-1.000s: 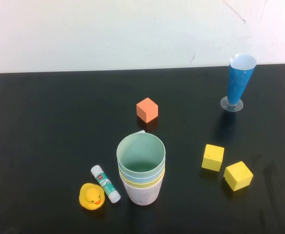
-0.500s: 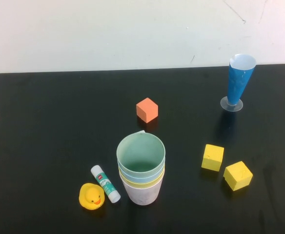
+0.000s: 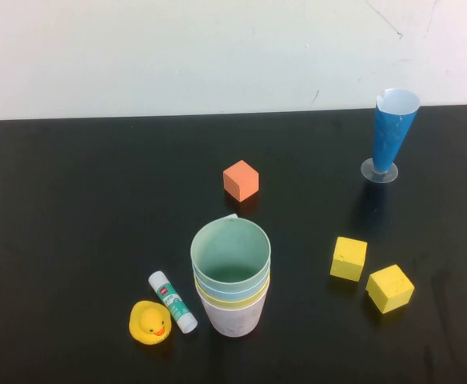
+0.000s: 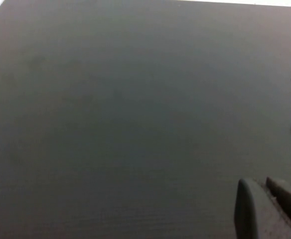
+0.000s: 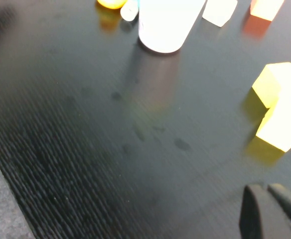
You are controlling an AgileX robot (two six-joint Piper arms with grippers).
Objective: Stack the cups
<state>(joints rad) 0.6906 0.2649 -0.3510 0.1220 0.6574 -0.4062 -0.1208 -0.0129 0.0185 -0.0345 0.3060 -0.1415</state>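
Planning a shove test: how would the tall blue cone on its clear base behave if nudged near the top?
The blue cone would probably tip easily: it is tall, widest at the top, and stands on a small clear base. It looks thin-walled, so likely light and easily dented. Both the left gripper and right gripper are shut, away from it.

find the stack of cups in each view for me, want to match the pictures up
High view: the stack of cups stands near the front middle of the table, sage green cup innermost, beside the glue stick.
Left wrist view: can't make it out; mostly bare table and the shut left tool.
Right wrist view: only its pale base shows at the picture's edge; the shut right tool is in the corner.
Shared landmark: the two yellow cubes.
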